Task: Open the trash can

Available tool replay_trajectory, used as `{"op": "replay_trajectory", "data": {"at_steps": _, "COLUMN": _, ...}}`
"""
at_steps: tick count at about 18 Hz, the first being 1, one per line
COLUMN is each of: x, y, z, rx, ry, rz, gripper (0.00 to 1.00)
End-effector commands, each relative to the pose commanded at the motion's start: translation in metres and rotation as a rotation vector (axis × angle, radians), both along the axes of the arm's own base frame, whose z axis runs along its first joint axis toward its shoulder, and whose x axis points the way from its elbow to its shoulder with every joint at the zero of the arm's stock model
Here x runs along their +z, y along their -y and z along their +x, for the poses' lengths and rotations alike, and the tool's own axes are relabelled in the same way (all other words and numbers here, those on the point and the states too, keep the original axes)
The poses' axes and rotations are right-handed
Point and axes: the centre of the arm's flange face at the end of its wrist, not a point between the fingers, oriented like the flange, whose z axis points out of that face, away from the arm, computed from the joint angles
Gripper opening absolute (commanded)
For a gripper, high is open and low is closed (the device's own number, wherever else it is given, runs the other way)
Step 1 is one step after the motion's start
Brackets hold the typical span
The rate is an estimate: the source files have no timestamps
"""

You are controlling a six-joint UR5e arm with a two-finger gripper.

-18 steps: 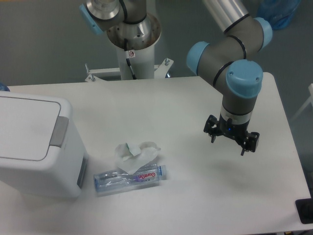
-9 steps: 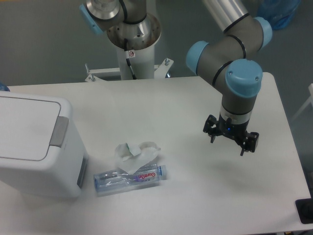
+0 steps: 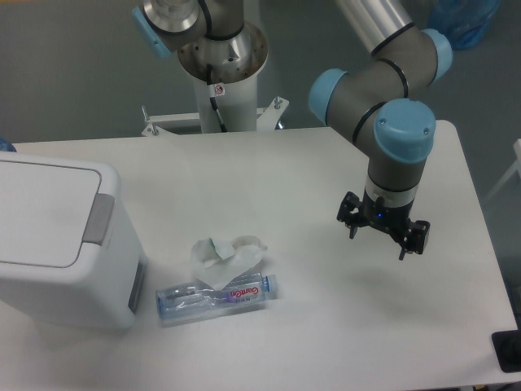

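Clearly the gripper (image 3: 379,235), fingers spread and empty, hangs far right of the shut trash can (image 3: 61,244) (grey push tab (image 3: 97,219) untouched).

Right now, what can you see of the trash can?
The trash can is a large white plastic box with rounded corners, standing upright at the table's left edge, partly cut off by the frame. Its flat lid is shut, and a grey push tab sits at the lid's right edge. Nothing touches it; the gripper hangs far to its right.
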Motion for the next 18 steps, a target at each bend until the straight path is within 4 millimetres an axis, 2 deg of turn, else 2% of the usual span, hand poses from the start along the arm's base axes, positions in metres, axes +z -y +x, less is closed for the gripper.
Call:
{"op": "replay_trajectory", "data": {"at_steps": 1, "x": 0.001, "y": -0.003, "z": 0.002, "rx": 0.043, "ry": 0.025, "rz": 0.041, "gripper": 1.0}}
{"op": "replay_trajectory", "data": {"at_steps": 7, "x": 0.044, "y": -0.015, "z": 0.02, "rx": 0.242, "ry": 0.112, "rz": 0.241, "gripper": 1.0}}
{"op": "replay_trajectory", "data": {"at_steps": 10, "x": 0.068, "y": -0.03, "z": 0.046, "rx": 0.269, "ry": 0.142, "rz": 0.303, "gripper": 1.0}}
{"op": "replay_trajectory", "data": {"at_steps": 15, "x": 0.116, "y": -0.073, "z": 0.101, "rx": 0.407, "ry": 0.215, "rz": 0.404, "gripper": 1.0}}
{"op": "replay_trajectory", "data": {"at_steps": 18, "x": 0.145, "y": -0.09, "z": 0.129, "rx": 0.423, "ry": 0.232, "rz": 0.449, "gripper": 1.0}}
